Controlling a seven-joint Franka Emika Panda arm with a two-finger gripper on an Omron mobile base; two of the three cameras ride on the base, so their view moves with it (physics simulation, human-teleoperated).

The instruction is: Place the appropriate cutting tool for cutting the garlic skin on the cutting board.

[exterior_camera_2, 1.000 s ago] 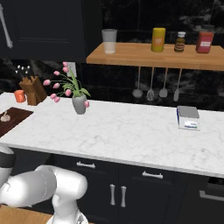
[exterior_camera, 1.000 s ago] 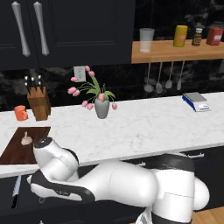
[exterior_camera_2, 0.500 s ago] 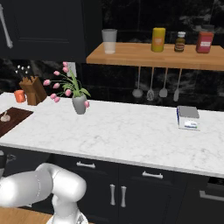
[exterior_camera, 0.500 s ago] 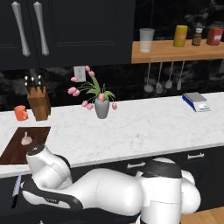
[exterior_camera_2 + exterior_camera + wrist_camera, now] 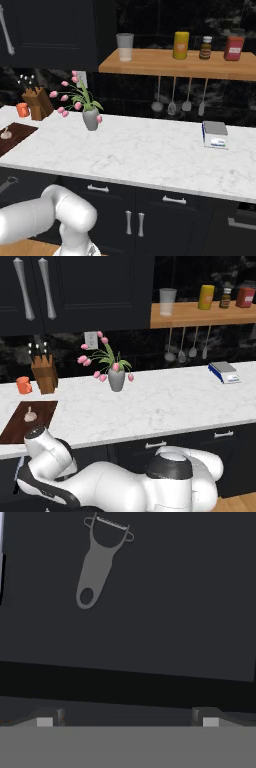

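Hunting the drawer for the knife

We should pass over the grey peeler (image 5: 102,559) (wrong tool) and seek the slim knife, seen at the left edge of the hand view. Our arm folds low left of the base, gripper (image 5: 127,718) fingers wide apart, empty. Garlic (image 5: 30,415) waits on the cutting board (image 5: 15,428).

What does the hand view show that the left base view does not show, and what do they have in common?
Hand view: a grey peeler lying on a dark flat surface, and the open gripper with its fingertips wide apart.

Left base view: the counter, with the garlic on the cutting board, the knife block, an orange cup, a flower vase and a scale.

Shared: the slim knife, partly in view in both.
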